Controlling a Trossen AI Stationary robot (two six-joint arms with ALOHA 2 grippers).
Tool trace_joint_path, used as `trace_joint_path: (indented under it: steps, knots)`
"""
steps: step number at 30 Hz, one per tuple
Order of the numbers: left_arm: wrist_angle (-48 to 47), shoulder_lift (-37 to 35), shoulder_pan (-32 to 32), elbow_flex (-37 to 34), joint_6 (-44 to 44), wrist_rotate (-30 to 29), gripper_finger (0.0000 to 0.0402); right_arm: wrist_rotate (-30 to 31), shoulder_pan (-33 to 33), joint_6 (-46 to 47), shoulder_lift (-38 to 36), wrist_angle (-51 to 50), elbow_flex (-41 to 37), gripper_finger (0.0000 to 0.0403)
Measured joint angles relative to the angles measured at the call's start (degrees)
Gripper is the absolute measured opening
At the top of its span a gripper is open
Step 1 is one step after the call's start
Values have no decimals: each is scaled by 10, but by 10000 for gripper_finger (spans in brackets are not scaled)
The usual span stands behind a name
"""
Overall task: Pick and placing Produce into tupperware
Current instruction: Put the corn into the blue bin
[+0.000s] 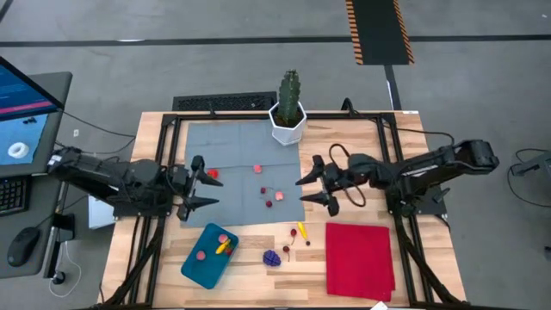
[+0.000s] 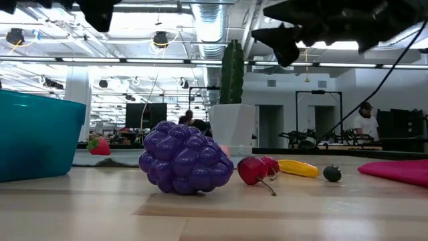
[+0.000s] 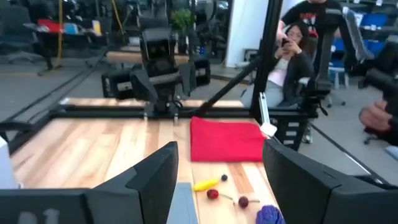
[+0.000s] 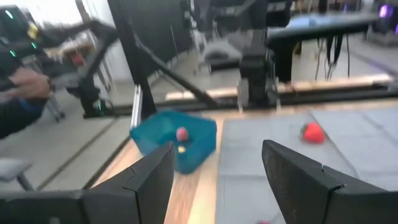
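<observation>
High view shows me partway through the job. My teal tupperware [image 1: 209, 256] sits at the front left of the bench [image 1: 155, 146], and it already holds a pink piece [image 1: 201, 254], a yellow one [image 1: 224, 248] and another reddish one beside it.

What is left, as I judge it: a strawberry [image 1: 213, 173] on the grey mat [image 1: 232, 142] just beside my left claw [image 1: 191, 183], a small red cube-like piece [image 1: 257, 168] mid-mat, a pair of dark red cherries [image 1: 274, 198], a yellow banana-like piece [image 1: 302, 231] with a red bit near it, the purple grape bunch [image 1: 271, 257] on bare wood just right of the tupperware, and a tiny dark piece or two near it. So more remains outside than inside.

My left claw hangs over the mat's left edge, fingers spread wide, holding nothing. My right claw [image 1: 315, 182] hangs over the mat's right edge, also parted and empty. The strawberry looks like my nearest pick.
</observation>
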Motion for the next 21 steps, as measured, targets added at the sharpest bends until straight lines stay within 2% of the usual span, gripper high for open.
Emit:
trace_joint_path:
  steps: [3,5,8,12,15,17,21]
  knots:
    - [-3,23,27,-2,-6,49,224,1,8,-15,-14,-113,44,265]
    - [31,45,41,-16,0,54,224,0,16,-36,-22,-168,60,265]
    - [81,65,75,-34,8,86,224,-1,29,-42,-35,-182,67,265]
    - [78,61,106,-39,-5,140,224,2,49,-35,-50,-205,68,265]
    - [59,53,107,-40,-2,142,224,3,63,-3,-51,-234,67,265]
    - [43,51,106,-40,0,139,224,29,72,21,-51,-254,67,265]
    - [20,47,106,-40,-40,143,224,49,95,85,-41,-273,67,265]
